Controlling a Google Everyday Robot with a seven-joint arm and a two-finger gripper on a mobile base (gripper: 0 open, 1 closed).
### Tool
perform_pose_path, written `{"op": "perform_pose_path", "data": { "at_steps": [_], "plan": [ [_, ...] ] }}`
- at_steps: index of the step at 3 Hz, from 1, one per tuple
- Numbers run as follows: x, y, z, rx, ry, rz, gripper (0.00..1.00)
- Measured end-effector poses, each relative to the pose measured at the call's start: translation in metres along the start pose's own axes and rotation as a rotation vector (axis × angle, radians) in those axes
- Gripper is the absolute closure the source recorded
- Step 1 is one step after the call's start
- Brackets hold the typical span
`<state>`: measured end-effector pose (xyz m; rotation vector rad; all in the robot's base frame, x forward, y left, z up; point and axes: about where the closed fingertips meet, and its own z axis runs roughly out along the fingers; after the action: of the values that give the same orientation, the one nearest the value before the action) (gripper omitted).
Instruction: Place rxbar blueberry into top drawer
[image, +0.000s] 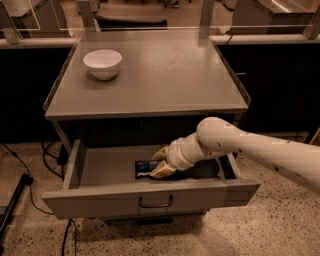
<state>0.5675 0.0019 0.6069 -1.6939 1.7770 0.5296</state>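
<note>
The rxbar blueberry (143, 168), a dark flat bar with pale lettering, is inside the open top drawer (150, 199), low over its floor near the middle. My gripper (160, 163) reaches into the drawer from the right. Its tan fingers (162, 172) hold the bar's right end. The drawer is pulled well out and its dark bar handle (156, 203) shows on the front panel. The white arm crosses the drawer's right side and hides part of the interior.
A white bowl (102, 63) stands on the grey cabinet top (165, 75) at the back left. Cables (30, 175) and a dark stand leg lie on the floor to the left. A counter runs behind the cabinet.
</note>
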Motion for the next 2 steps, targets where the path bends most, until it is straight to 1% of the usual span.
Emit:
{"op": "perform_pose_path", "data": {
  "at_steps": [1, 2],
  "plan": [
    [0.0093, -0.0011, 0.0063, 0.0, 0.023, 0.012, 0.97],
    [0.0093, -0.0011, 0.0063, 0.0, 0.023, 0.012, 0.73]
  ]
}}
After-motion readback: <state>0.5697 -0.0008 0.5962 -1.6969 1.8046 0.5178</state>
